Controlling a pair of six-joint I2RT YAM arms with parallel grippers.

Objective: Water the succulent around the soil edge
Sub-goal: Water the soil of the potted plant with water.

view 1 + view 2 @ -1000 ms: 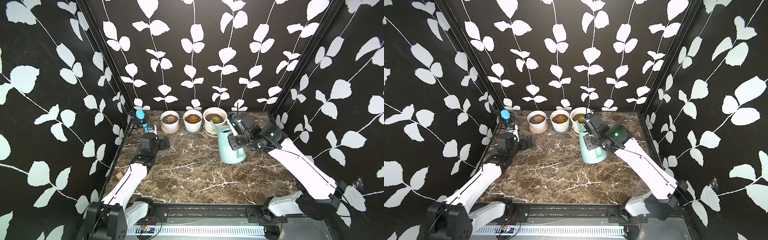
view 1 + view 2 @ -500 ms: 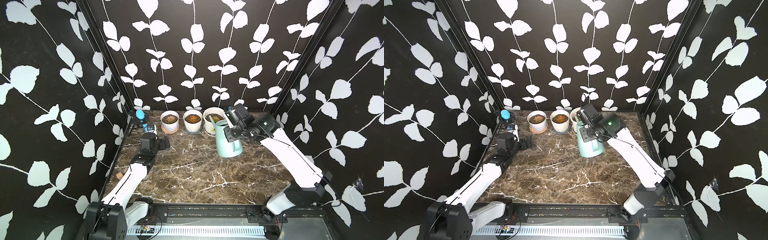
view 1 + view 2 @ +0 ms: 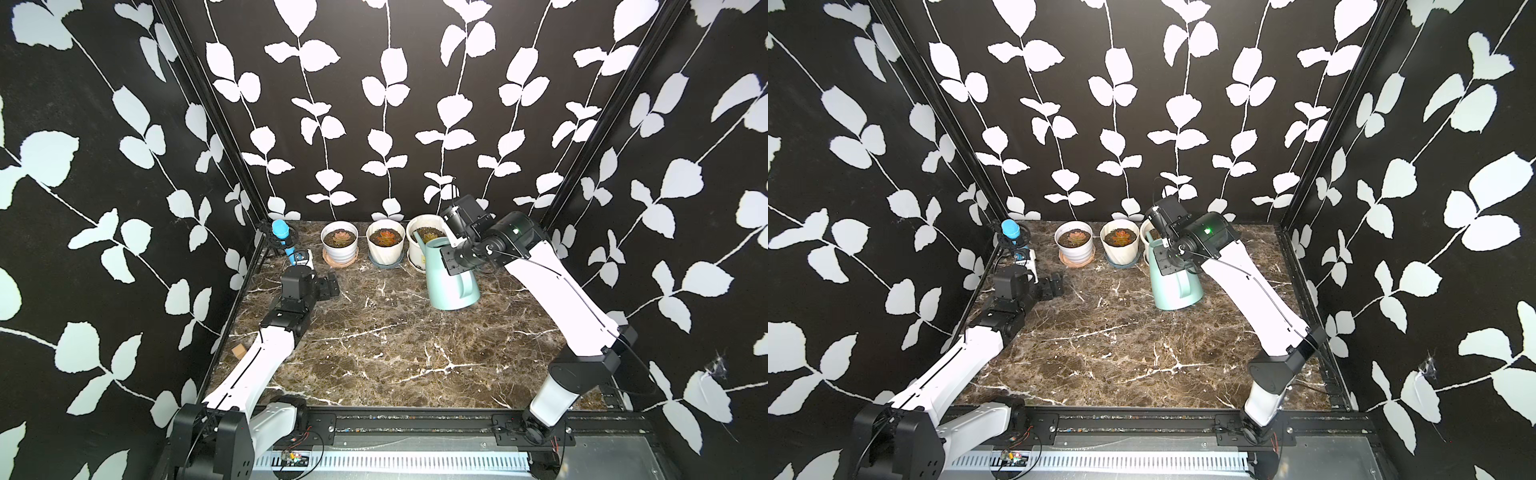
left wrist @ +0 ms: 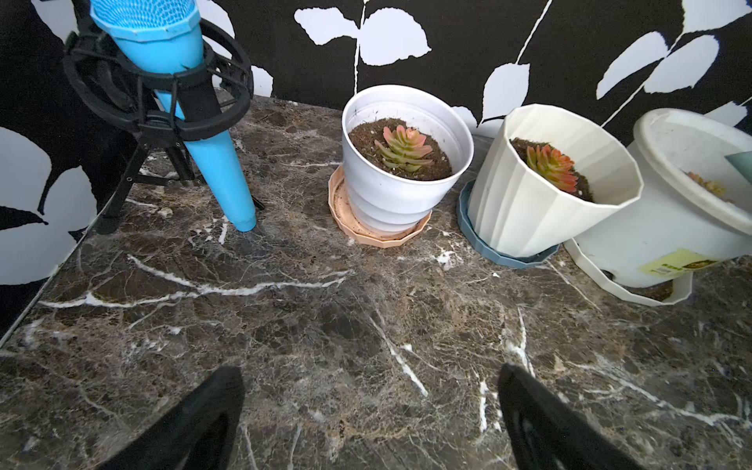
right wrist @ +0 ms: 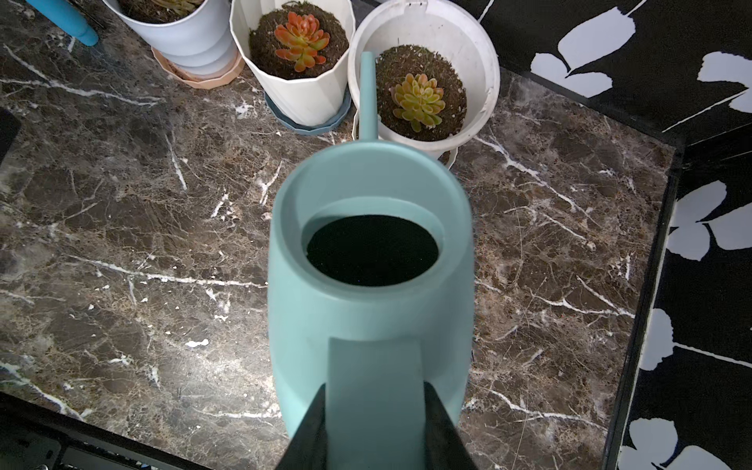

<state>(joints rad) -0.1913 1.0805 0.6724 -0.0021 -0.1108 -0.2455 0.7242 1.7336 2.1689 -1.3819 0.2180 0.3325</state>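
Three pots [image 3: 384, 245] stand in a row at the back of the tabletop [image 3: 374, 353] in the top left view. The right gripper [image 3: 457, 266] is closed on the handle of the can [image 3: 453, 286]. The can is near upright, just in front of the rightmost pot [image 3: 415, 249], with its spout reaching that pot's rim. Whether its base is clear of the tabletop cannot be told. The left gripper [image 3: 330, 284] sits low on the left, well apart from the can, holding nothing.

Left wrist view: the jaws stand wide apart over bare marble. The white pot [image 4: 407, 191] and ribbed pot [image 4: 541, 211] sit on saucers ahead, untouched.

Right wrist view: both fingers [image 5: 313, 427] clamp the handle [image 5: 374, 366]. The tip of the spout [image 5: 367, 93] lies just inside the rightmost pot's wall, beside the edge of the soil [image 5: 390, 69]. The succulent [image 5: 419, 99] sits at the soil's centre. No water shows at the spout.

Judged stage: the can is in hand and aimed; tipping it and pouring round the soil edge remain.
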